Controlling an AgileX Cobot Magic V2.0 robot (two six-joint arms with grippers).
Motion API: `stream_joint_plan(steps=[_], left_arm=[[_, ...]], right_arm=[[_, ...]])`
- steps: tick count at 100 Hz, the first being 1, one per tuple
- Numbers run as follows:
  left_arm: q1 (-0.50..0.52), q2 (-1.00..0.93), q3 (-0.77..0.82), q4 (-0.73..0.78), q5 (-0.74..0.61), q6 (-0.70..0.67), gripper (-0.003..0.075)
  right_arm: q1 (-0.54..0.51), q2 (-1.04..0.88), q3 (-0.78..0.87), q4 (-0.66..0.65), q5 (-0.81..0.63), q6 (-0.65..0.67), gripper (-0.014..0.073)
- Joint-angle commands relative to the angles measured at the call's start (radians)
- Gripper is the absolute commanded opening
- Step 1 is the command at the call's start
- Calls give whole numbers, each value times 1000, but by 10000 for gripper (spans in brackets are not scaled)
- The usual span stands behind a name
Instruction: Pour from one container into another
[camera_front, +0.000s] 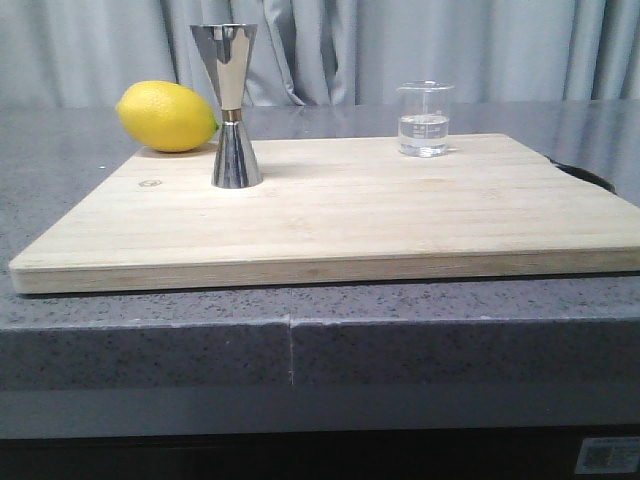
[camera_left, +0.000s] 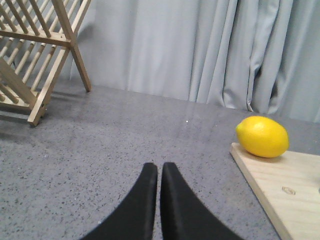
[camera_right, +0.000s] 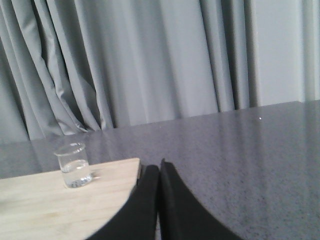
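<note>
A: Jaws? 
B: Both grippers, left (camera_left: 156, 172) and right (camera_right: 159, 172), have fingers pressed together on nothing, off the board (camera_front: 330, 225).

A: The glass?
B: The beaker (camera_front: 424, 119), part full, stands at the board's far right; the jigger (camera_front: 233, 105) stands left, beside a lemon (camera_front: 166, 116). I open the right jaws wide and grip it low.

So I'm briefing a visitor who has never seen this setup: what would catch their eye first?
Probably the bright yellow lemon at the far left corner of the wooden board, with the mirror-polished steel jigger standing upright just right of it. Then the small glass beaker, part-filled with clear liquid, standing apart near the board's far right edge.
</note>
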Motion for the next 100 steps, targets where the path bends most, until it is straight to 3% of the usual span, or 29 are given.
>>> stream_joint_plan(steps=[1,28,52,76,91,100], left_arm=[[-7,22,-96,-29,-33,-6,-10],[-7,239,-412,-37,53,-6,-10],[-9,545,-781,-94,234,-6,-10],[-9,777,-960,-167,200,3,-10],[-9,893,-1108,-183,403,30,-10],[-9,944,-1196,-242,581,150,-10]], right_arm=[[-5,15,-111,3,8,-2,-46],[-5,216,-390,3,114,-2,-46],[-5,537,-712,3,385,-2,-46],[-5,835,-935,-7,300,-2,-46],[-5,995,-1097,-39,416,-2,-46],[-5,1064,-1183,-40,531,-2,-46]])
